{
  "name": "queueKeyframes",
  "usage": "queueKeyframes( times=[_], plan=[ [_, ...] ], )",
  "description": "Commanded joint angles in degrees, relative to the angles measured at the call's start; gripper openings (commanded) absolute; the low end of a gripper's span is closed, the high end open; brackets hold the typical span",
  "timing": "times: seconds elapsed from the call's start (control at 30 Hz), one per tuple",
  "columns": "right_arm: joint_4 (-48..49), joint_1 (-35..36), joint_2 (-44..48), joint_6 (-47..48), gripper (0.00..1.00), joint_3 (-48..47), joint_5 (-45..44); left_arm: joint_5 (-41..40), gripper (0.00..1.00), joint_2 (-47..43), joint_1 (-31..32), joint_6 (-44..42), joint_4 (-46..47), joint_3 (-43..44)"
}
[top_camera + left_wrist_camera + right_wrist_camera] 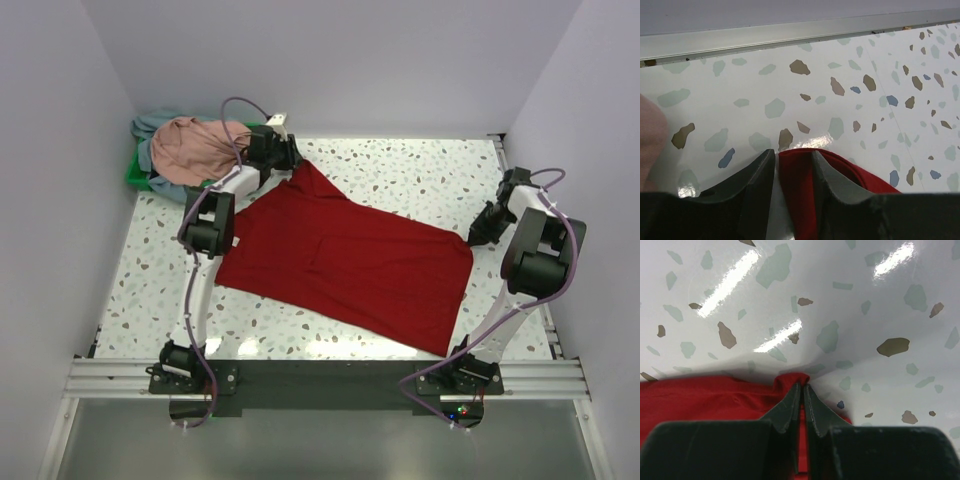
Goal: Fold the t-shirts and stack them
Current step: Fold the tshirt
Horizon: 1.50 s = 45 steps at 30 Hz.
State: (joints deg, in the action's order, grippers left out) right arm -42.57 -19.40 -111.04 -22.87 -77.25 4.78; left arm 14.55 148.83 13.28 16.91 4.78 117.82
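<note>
The bright red t-shirt (350, 260) lies spread flat across the middle of the table, set at a slant. My left gripper (290, 155) is at its far corner. In the left wrist view this gripper (793, 152) stands open. A fold of red cloth (870, 182) rests between the jaws against the right finger, with bare table showing beside the left finger. My right gripper (482, 235) is at the shirt's right corner, and the right wrist view shows it (800, 385) shut on a pinch of red cloth (705, 395). A dusty pink t-shirt (200, 148) is heaped over a grey-blue one (150, 128) at the back left.
A green tray (133, 175) holds the heap in the back left corner. A metal rail (790, 35) runs along the table's far edge just beyond my left gripper. White walls close in the table on three sides.
</note>
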Motion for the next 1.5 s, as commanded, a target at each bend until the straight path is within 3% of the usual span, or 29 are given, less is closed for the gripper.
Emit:
queueKeyframes(
  times=[0.0,0.27,0.37,0.57,0.93,1.47],
  plan=[
    [-0.9,0.3,0.0,0.6,0.06,-2.1,1.1,2.1,0.39,1.8,0.1,-0.1,0.3,2.6],
    [-0.8,0.3,0.2,0.5,0.06,-1.6,1.1,2.9,0.15,3.4,0.1,1.8,-0.9,4.6],
    [-0.8,0.3,0.3,0.5,0.06,-1.7,0.9,2.9,0.00,3.5,0.1,4.5,-0.5,4.2],
    [-0.9,0.3,1.1,-0.4,0.00,-2.0,0.3,5.3,0.00,1.8,0.0,11.8,5.3,0.7],
    [-3.4,0.3,1.9,-0.6,0.00,-7.8,-2.2,6.5,0.00,-3.2,-1.0,23.1,18.9,-5.4],
    [-4.6,0.3,-2.9,-1.4,0.00,-17.0,-3.3,8.2,0.00,4.6,-3.6,39.6,31.5,6.6]
  ],
)
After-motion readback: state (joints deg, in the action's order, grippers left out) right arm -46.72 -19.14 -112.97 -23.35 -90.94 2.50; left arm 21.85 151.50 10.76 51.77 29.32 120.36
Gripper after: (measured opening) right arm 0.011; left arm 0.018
